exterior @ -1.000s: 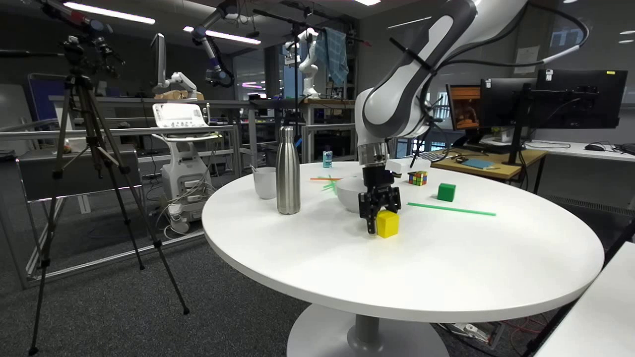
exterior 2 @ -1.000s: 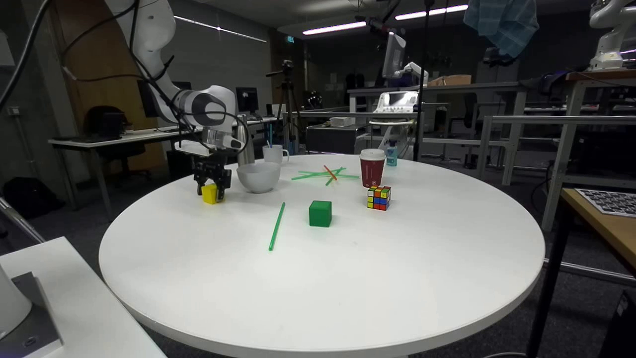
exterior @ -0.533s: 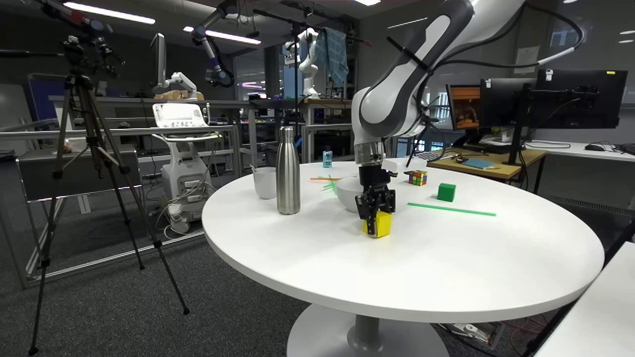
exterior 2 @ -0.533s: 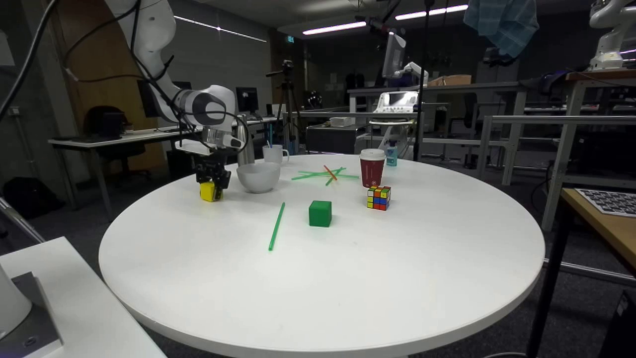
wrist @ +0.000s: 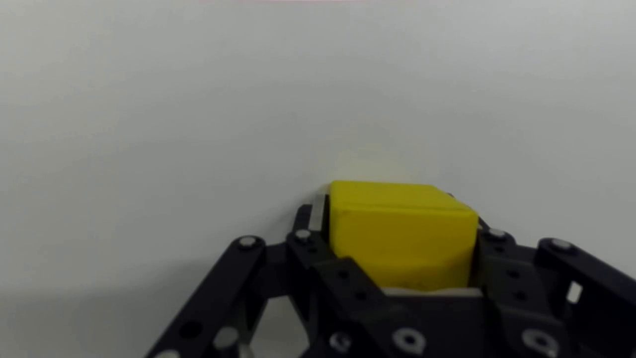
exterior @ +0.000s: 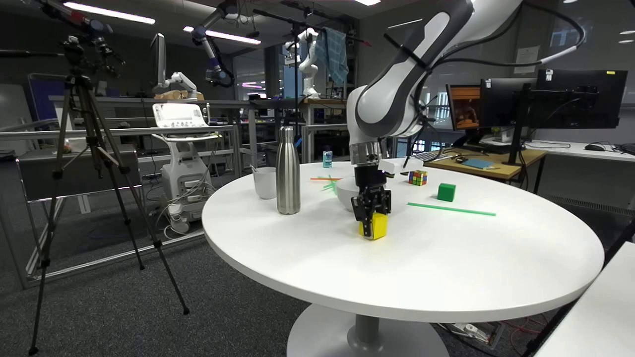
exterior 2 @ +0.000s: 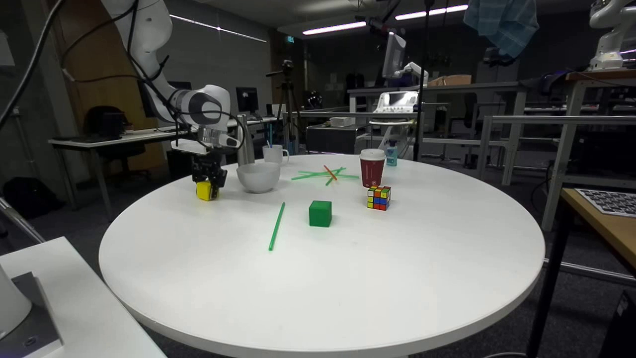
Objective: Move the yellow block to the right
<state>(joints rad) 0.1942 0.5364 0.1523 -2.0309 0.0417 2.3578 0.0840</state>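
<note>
The yellow block [wrist: 403,243] is gripped by the pincer [wrist: 401,221], which is closed against two opposite sides; no gap can be made out in the wrist view, where the block is seen below and right of the frame's centre. Such a hold is presumably used so that the block can be shifted sideways without being turned. In an exterior view it is seen just right of the centre of the frame, in the lower half, below and right of the bowl [exterior: 346,194]. It is held low at the table [exterior: 446,267], perhaps so that it can be slid or set down without a drop; whether its underside is touching or slightly raised cannot be told. The pincer is pointed roughly downward, probably so that the bowl nearby is not brushed. In an exterior view the stick [exterior 2: 277,226] and the green block [exterior 2: 320,214] are placed to the right of the yellow block, apart from it, so the grip is hindered by neither. The shift is judged to be the step in hand. Whose right is meant cannot be told, so progress is left unjudged; the bowl could be nudged if approached.
</note>
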